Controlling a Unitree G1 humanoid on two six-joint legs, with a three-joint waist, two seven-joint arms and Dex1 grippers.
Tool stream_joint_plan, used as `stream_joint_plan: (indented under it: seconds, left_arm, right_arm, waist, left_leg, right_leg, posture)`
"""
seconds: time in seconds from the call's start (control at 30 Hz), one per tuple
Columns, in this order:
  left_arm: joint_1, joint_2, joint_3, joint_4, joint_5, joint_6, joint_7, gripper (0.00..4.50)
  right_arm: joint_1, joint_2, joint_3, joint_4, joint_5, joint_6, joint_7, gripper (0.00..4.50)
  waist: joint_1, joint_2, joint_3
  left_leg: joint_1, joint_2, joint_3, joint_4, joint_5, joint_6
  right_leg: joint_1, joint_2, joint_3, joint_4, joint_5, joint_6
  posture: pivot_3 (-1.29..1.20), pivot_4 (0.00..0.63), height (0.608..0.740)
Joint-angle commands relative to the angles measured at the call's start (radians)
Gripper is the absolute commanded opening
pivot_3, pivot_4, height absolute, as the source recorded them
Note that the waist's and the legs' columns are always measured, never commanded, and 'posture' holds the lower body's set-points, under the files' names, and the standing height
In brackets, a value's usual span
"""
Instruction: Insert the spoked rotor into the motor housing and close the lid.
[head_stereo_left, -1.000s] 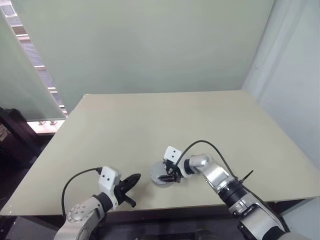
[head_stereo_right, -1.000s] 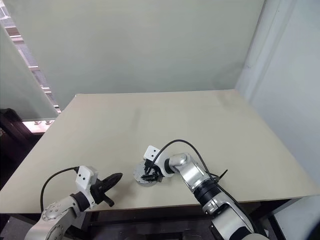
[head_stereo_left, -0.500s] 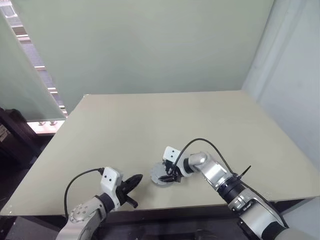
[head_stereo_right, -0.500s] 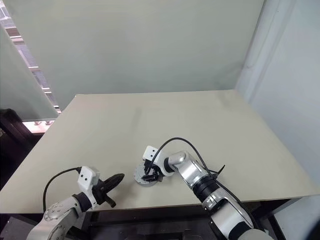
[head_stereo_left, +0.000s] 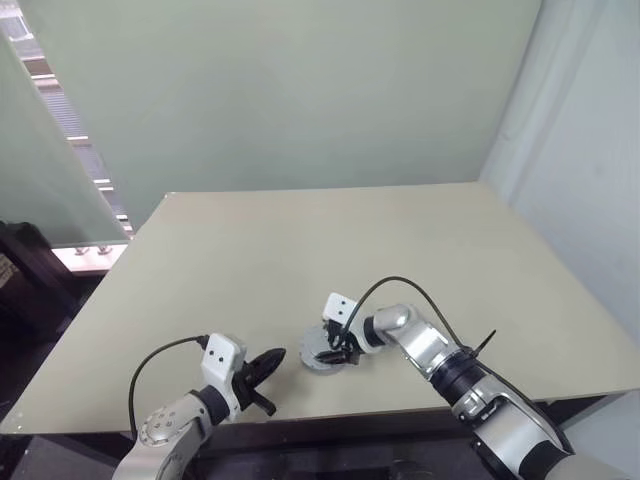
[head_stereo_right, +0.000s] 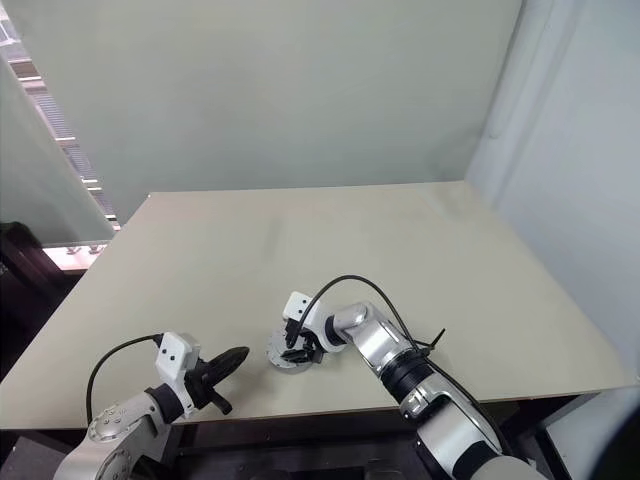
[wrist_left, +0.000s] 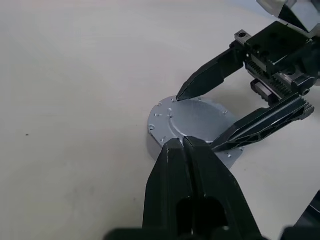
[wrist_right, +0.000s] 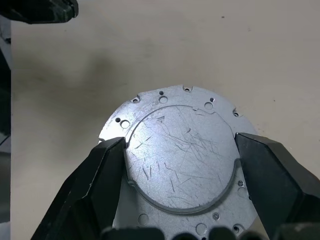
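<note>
Right tool: its 2 black fingers are spread wide, 1 on either side of the lid; from the left wrist view 1 fingertip meets the lid's rim and the other lies low along the opposite edge. Whether they actually press the rim I cannot tell.
Left tool: its 2 fingers are pressed together with nothing between them; it sits apart from the lid, pointing toward it, at the desk's near edge.
Lid: silver-grey round disc, scratched flat face with a raised inner circle and small holes round the flange; it lies flat on top of a shallow round body whose grey side wall shows beneath it in the left wrist view.
Motor housing: what lies under the lid cannot be told; no copper windings can be made out.
Desk: plain beige top; the lid sits on it near the front edge, roughly midway between the 2 arms.
Right arm: reaches in from the lid's right side, a black cable looping above the wrist.
Left arm: low at the near edge, well to the left of the lid.
</note>
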Motion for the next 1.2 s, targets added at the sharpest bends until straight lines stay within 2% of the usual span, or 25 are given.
stream_joint_plan:
  seconds: [0.03, 0.4, 0.6, 0.77, 1.03, 1.2]
  left_arm:
    - [-0.016, 0.000, 0.011, -0.021, -0.004, -0.017, -0.001, 0.00]
    - [-0.027, 0.001, 0.024, -0.015, -0.020, -0.008, -0.004, 0.00]
    - [-0.050, -0.043, 0.133, -0.003, -0.140, 0.031, 0.032, 0.00]
    - [-0.045, -0.027, 0.217, 0.022, -0.200, 0.056, 0.028, 0.00]
    - [-0.018, -0.012, 0.237, 0.043, -0.194, 0.064, 0.013, 0.00]
    - [-0.016, -0.010, 0.203, 0.035, -0.166, 0.063, 0.008, 0.00]
  right_arm:
    - [0.015, -0.006, 0.014, 0.045, -0.040, 0.024, -0.033, 3.31]
    - [0.016, -0.017, 0.041, 0.052, -0.065, 0.021, -0.032, 3.31]
    - [0.020, -0.011, 0.019, 0.059, -0.050, 0.023, -0.043, 3.31]
    - [0.024, 0.006, -0.017, 0.059, -0.024, 0.061, -0.045, 3.31]
    - [0.028, 0.019, -0.053, 0.049, -0.002, 0.124, -0.043, 3.31]
    - [0.026, -0.003, -0.013, 0.052, -0.043, 0.080, -0.054, 3.31]
  waist:
    - [0.000, 0.000, 0.000]
    - [0.000, 0.001, 0.000]
    - [0.000, 0.001, 0.000]
    - [0.000, 0.001, 0.000]
    - [0.001, 0.002, 0.001]
    - [0.000, 0.002, 0.001]
  left_leg:
    - [0.001, 0.000, 0.000, 0.000, 0.000, 0.000]
    - [0.002, 0.000, -0.001, 0.000, 0.000, 0.000]
    - [0.002, 0.001, -0.001, 0.000, 0.000, 0.000]
    - [0.001, 0.002, -0.001, 0.000, 0.000, 0.000]
    - [0.001, 0.001, -0.001, 0.000, -0.001, -0.001]
    - [0.001, 0.001, 0.000, 0.000, -0.001, -0.002]
  right_leg:
    - [0.001, 0.000, 0.000, 0.000, 0.000, 0.000]
    - [0.000, 0.000, 0.000, 0.000, 0.000, 0.000]
    - [0.000, 0.000, -0.001, 0.000, 0.000, 0.000]
    - [-0.001, 0.001, -0.001, 0.000, 0.000, 0.000]
    - [-0.001, 0.000, -0.001, -0.001, 0.000, 0.000]
    - [-0.001, 0.000, -0.001, -0.001, 0.000, 0.000]
  posture:
    - [0.00, 0.000, 0.740]
    - [0.00, 0.000, 0.740]
    - [0.00, 0.000, 0.740]
    - [0.00, 0.000, 0.740]
    - [0.00, 0.000, 0.740]
    - [0.00, 0.000, 0.740]
